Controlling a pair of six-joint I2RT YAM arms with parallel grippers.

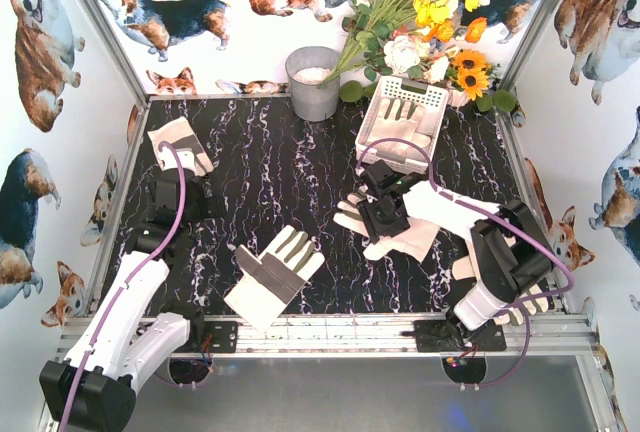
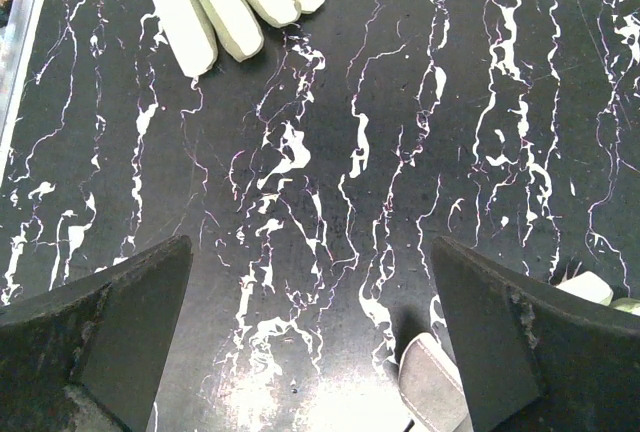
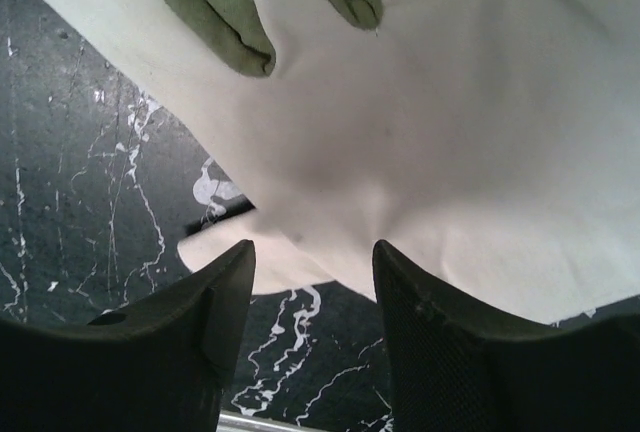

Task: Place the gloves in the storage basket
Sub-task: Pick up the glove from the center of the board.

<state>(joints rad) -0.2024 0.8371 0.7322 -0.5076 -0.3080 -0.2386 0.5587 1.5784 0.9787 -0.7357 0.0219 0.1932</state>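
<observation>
Cream-white gloves with grey panels lie on the black marbled table. One glove is at the far left and another is at the front centre. A third glove lies right of centre. My right gripper is down on it, jaws part-way open, with the glove's white edge between the fingertips. A further glove lies inside the white slotted storage basket. My left gripper is wide open over bare table, with a grey glove tip beside its right finger.
A grey metal bucket stands at the back centre, left of the basket. A bunch of artificial flowers leans over the back right corner. Metal frame posts and corgi-print walls close in the table. An aluminium rail runs along the near edge.
</observation>
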